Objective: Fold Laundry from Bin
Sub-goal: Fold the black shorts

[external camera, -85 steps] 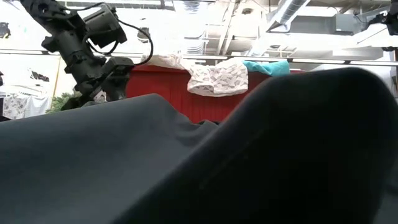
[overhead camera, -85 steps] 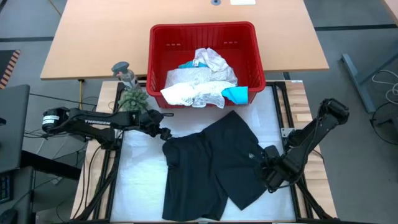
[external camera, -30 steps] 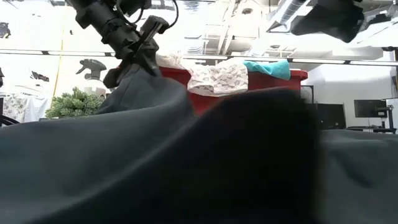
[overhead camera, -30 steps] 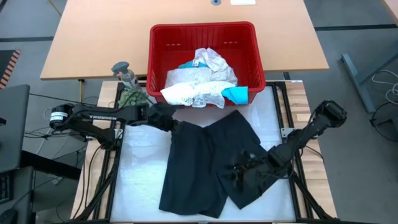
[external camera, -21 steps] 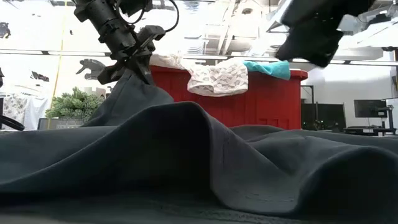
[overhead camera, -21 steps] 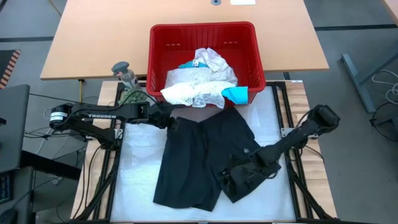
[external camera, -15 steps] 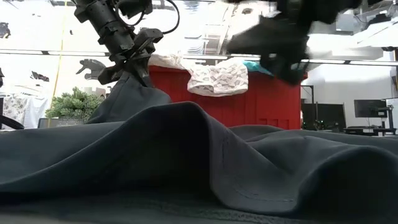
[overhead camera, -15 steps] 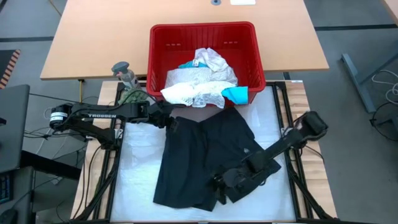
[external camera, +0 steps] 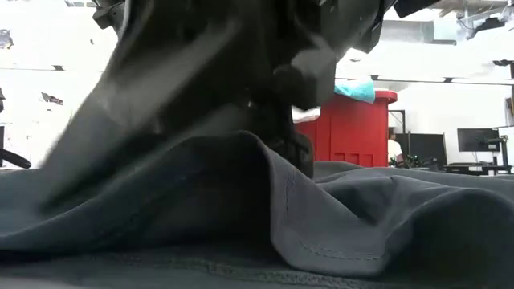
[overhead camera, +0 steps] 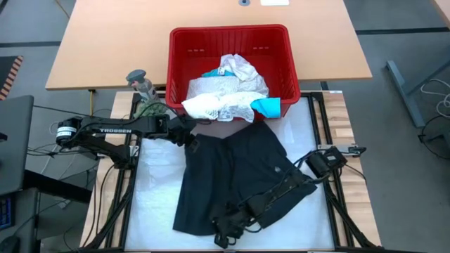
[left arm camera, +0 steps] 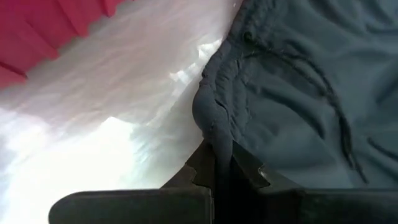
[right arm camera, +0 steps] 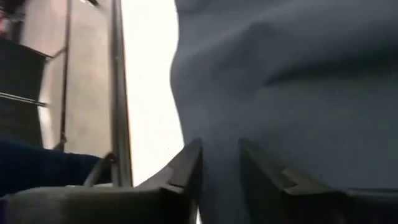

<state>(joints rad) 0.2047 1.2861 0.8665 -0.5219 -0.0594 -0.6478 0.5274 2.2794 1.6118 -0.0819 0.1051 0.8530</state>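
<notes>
left claw [overhead camera: 188, 140] pinched tight, arm stretched level | right claw [overhead camera: 223, 235] fingers parted, arm reaching low

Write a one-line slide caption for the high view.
Left gripper pinches the black garment's waistband below the red bin; right gripper reaches its hem.

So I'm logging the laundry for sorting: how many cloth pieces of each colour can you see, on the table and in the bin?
Black: 1, the black garment spread on the table
White: at least 2, a lacy heap in the red bin, exact number unclear
Teal: 1, a teal piece at the bin's front edge
Total: at least 4
</notes>
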